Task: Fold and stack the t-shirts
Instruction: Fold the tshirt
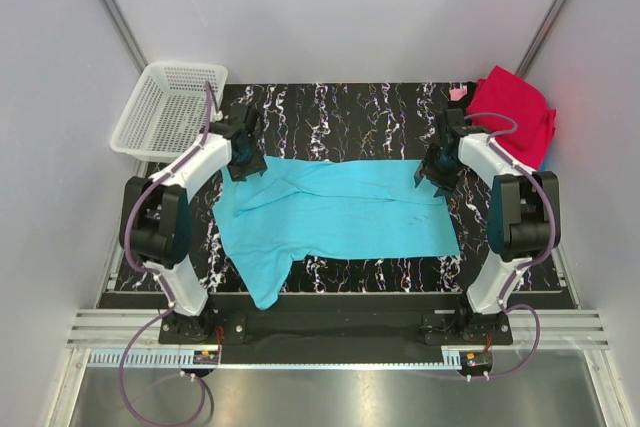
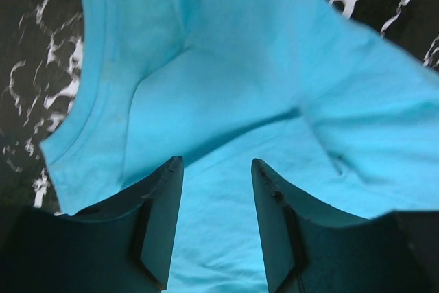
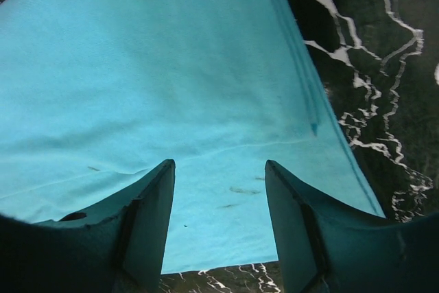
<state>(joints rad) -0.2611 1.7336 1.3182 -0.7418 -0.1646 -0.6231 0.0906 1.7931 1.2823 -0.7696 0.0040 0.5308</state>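
Observation:
A turquoise-blue t-shirt (image 1: 335,212) lies partly folded on the black marbled mat (image 1: 350,107), one sleeve hanging toward the near edge. My left gripper (image 1: 243,161) hovers over its far left corner; in the left wrist view the gripper (image 2: 216,162) stands open over the cloth (image 2: 226,66) beside the collar (image 2: 88,80), nothing between the fingers. My right gripper (image 1: 432,175) is above the shirt's far right corner; in the right wrist view it (image 3: 219,164) is open over the hem end (image 3: 151,66). A crimson red t-shirt (image 1: 515,112) lies crumpled at the back right.
A white mesh basket (image 1: 168,107) stands at the back left, half off the mat. A scrap of pink cloth (image 1: 458,93) peeks out beside the red shirt. White walls close in on both sides and behind.

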